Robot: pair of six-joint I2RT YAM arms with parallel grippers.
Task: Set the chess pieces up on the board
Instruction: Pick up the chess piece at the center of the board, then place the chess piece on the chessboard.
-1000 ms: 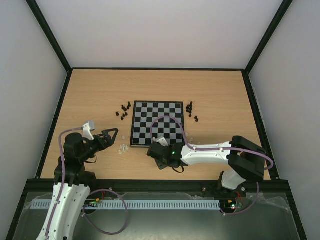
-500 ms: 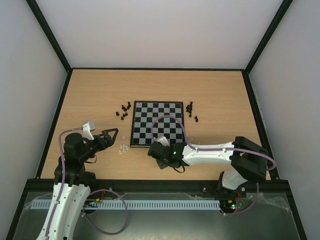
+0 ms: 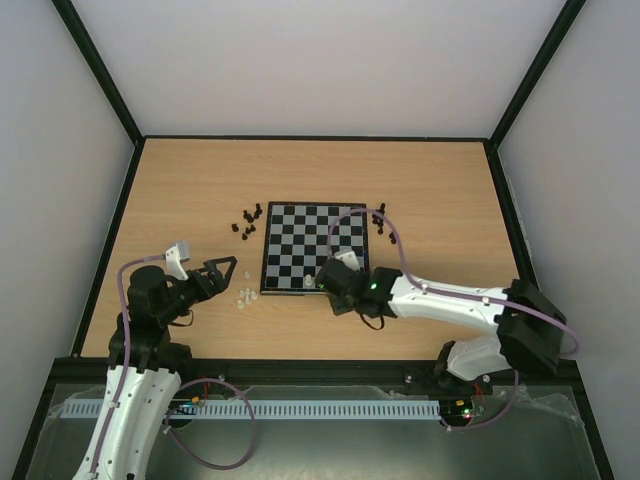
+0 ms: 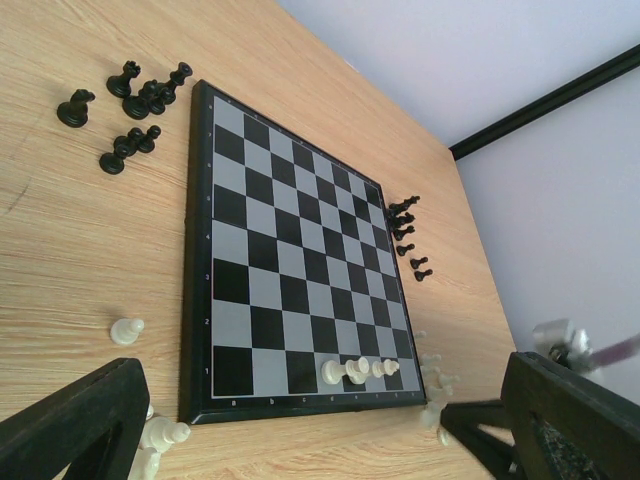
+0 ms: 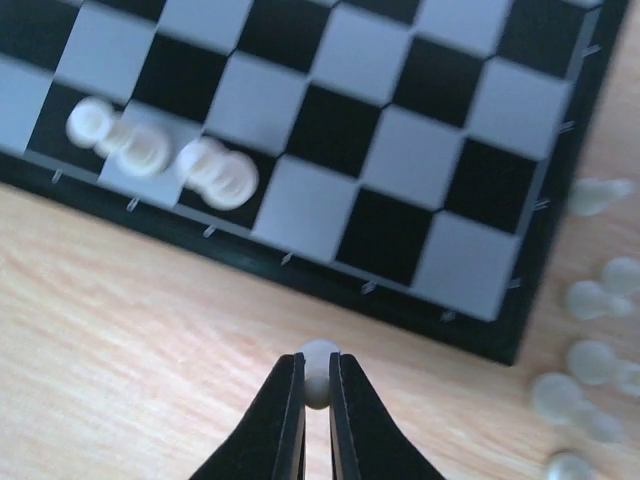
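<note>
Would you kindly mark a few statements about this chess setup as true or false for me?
1. The right gripper is shut on a white piece. True.
2. The left gripper grips a piece. False: it is open and empty.
3. Some black pieces stand on the board. False: they are all on the table beside it.
4. A few white pieces stand on the board's row nearest the arms. True.

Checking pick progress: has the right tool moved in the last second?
Yes. The right tool, shut on a pale piece, moved rightward toward the board's near edge.
</note>
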